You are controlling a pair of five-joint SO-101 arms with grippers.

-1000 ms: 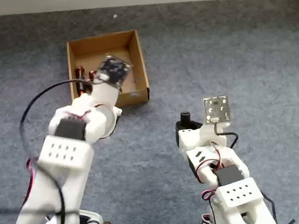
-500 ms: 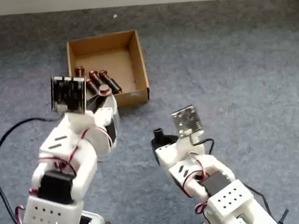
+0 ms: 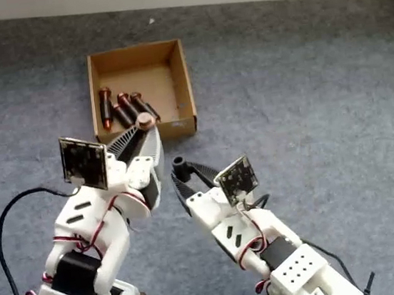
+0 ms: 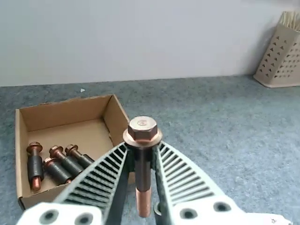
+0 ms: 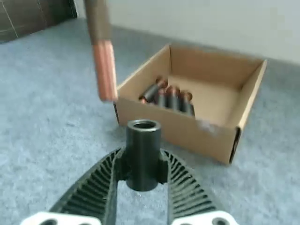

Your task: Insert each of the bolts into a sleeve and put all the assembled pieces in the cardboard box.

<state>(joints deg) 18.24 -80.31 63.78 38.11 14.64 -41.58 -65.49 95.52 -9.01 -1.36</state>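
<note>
The grey carpeted table [image 3: 305, 91] carries the cardboard box [image 3: 188, 84] at the far left. The two arms are drawn in on the near side, just in front of it.

Four assembled pieces [image 3: 124, 109], each a copper bolt seated in a dark sleeve, lie side by side against the box's left wall. That much of the task looks done.

The left gripper [image 3: 141, 133] is clamped on a fifth bolt [image 4: 143, 173]. It holds the bolt head-up just under the hexagonal head, above the box's near wall.

The right gripper [image 3: 186, 174] grips a black sleeve [image 5: 143, 150] upright with its bore facing up. It sits near and slightly right of the bolt, the two parts close but apart.

In the right wrist view the bolt's tip hangs to the left of the sleeve's mouth. How well the two line up is hard to judge from these angles.

What remains, I judge, is to pass this bolt through the sleeve and drop the pair in with the others.
</note>
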